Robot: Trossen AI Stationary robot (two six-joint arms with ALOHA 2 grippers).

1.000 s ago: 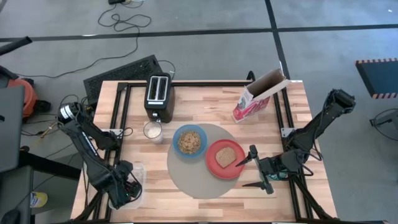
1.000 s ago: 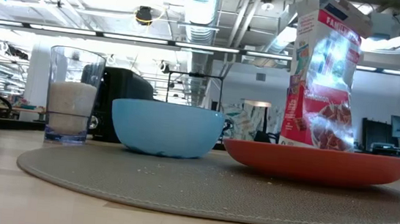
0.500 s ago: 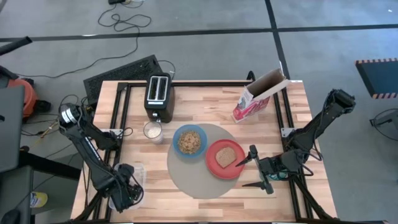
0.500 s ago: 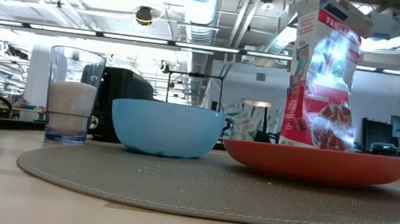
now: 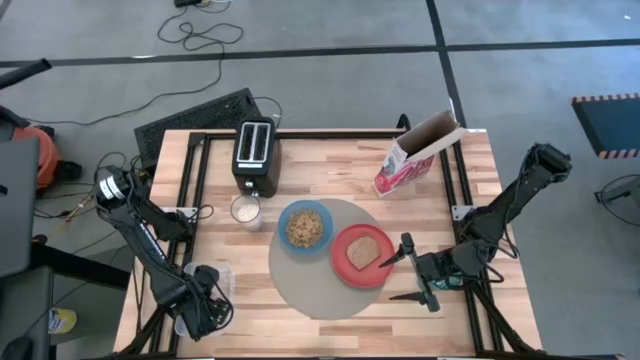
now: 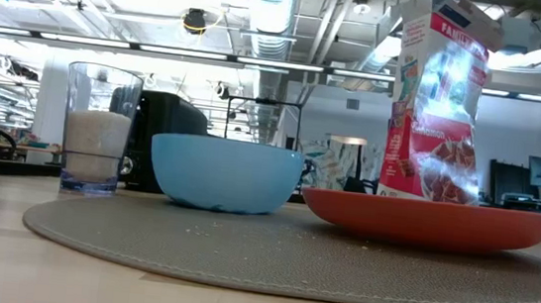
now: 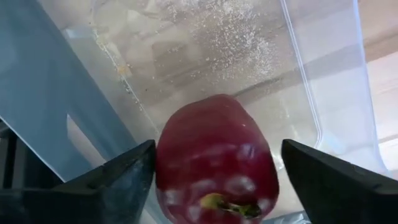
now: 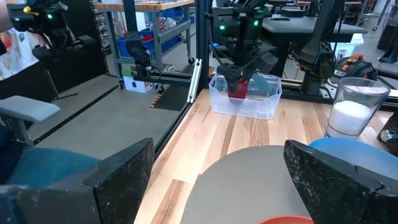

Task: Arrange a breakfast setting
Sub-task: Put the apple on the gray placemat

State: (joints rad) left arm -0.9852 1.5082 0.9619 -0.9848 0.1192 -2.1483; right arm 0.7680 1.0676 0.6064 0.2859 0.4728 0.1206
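- Your left gripper point(image 7: 211, 171) was down inside the clear tub point(image 7: 323, 81) at the counter's point(image 5: 330, 150) near-left corner, fingers spread either side of the red apple point(image 7: 214, 155). One finger looked right against it and the other stood apart, so no firm pinch.
- Your right gripper point(image 5: 412, 272) was held up above the counter with its fingers spread wide and nothing between them, just beside the red-orange plate point(image 5: 345, 270).
- Toast slice point(image 5: 362, 251) lay on that plate; bowl point(image 5: 305, 227) of cereal sat next to it on the round mat point(image 5: 305, 290).
- Glass point(image 5: 246, 210) stood off the mat, near the toaster point(image 5: 256, 152).
- Cereal box point(image 5: 415, 155) stood at the far side from your right gripper.
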